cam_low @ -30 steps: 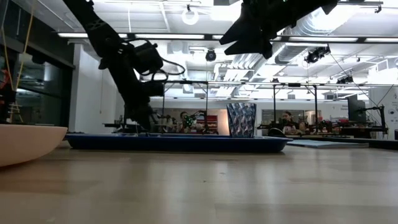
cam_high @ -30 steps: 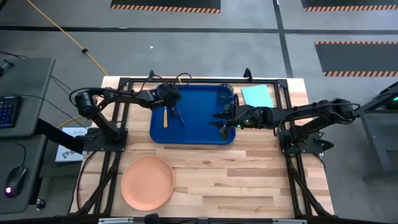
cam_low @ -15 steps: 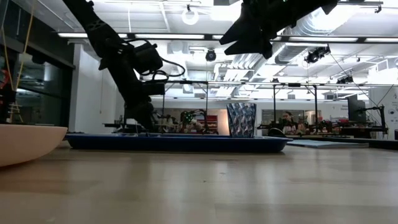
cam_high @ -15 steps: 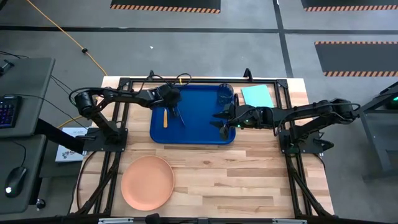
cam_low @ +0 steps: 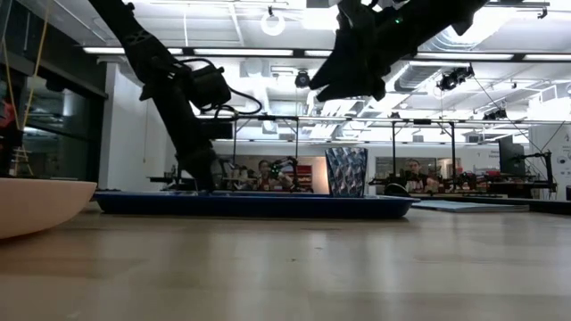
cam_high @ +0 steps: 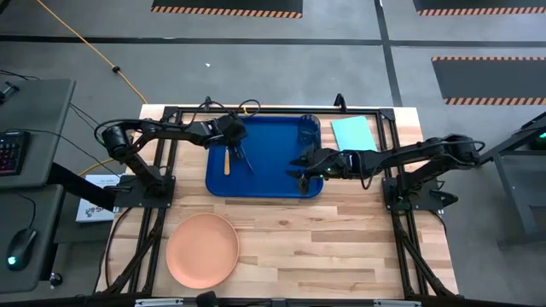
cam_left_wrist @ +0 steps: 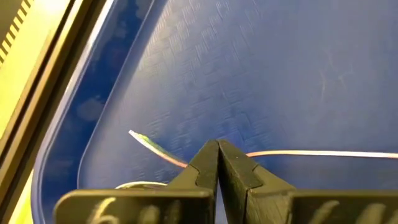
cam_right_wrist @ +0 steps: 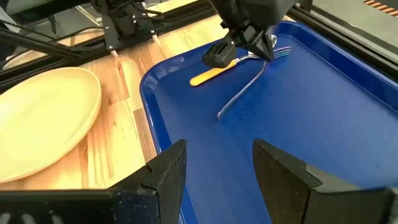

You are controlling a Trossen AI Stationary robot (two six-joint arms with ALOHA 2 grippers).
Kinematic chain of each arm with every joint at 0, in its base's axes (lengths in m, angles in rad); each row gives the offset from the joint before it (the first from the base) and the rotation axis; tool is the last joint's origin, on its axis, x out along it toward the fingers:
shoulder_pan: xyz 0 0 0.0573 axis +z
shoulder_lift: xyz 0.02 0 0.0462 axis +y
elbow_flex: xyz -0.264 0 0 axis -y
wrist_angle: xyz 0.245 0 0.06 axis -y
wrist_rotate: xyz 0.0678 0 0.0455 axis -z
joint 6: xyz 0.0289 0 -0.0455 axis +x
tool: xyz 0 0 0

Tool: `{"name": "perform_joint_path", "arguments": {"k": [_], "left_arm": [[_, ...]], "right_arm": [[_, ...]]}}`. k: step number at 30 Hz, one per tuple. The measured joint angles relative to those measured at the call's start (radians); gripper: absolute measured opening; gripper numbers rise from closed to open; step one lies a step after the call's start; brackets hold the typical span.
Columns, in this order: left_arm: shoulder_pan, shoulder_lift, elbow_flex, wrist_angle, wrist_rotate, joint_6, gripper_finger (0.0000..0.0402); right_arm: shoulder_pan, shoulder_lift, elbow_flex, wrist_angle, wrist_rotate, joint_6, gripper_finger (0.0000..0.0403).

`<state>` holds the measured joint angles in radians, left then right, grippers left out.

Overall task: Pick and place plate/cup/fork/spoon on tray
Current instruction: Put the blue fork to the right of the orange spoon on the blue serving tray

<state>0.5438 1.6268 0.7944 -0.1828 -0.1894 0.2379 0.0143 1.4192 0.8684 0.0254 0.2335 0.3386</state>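
Observation:
The dark-blue tray lies at the far middle of the table. On its left part lie the fork, with teal tines, and a spoon with an orange handle and shiny bowl. My left gripper is shut, pointing down at the fork's tine end; it also shows in the high view. My right gripper is open and empty, hovering over the tray's right part. The peach plate rests on the table at the near left. The see-through cup stands in the tray's far right corner. My left gripper is shut on the fork's neck, just behind the tines. The fingers come from above, slanting down, and lie across the fork. The fork is turned up on its edge, its handle running away from the fingers.
A light-teal flat sheet lies on the table right of the tray. Black frame rails border the table's left and right sides. Bare wood lies between the plate and the near right.
My right gripper has moved a little toward the table's left edge above the tray and tipped somewhat downward. The fork, spoon and plate have stayed where they were.

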Motion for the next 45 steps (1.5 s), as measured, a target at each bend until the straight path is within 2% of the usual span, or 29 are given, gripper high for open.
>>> {"name": "perform_joint_path", "arguments": {"k": [12,23,39,45], "left_arm": [[0.000,0.000,0.000,-0.047,-0.011,0.000,0.0000],[0.000,0.000,0.000,-0.035,-0.144,0.008,0.0000],[-0.004,-0.005,0.000,-0.126,-0.147,0.018,0.0000],[-0.009,-0.013,0.000,-0.096,-0.123,0.007,0.0000]], "right_arm": [[0.000,0.001,0.000,0.017,0.000,0.000,0.0174],[0.000,0.001,0.000,0.024,-0.001,0.000,0.0174],[0.000,0.001,0.000,0.024,-0.001,-0.004,0.0174],[0.000,0.001,0.000,0.024,-0.001,-0.006,0.0174]]}}
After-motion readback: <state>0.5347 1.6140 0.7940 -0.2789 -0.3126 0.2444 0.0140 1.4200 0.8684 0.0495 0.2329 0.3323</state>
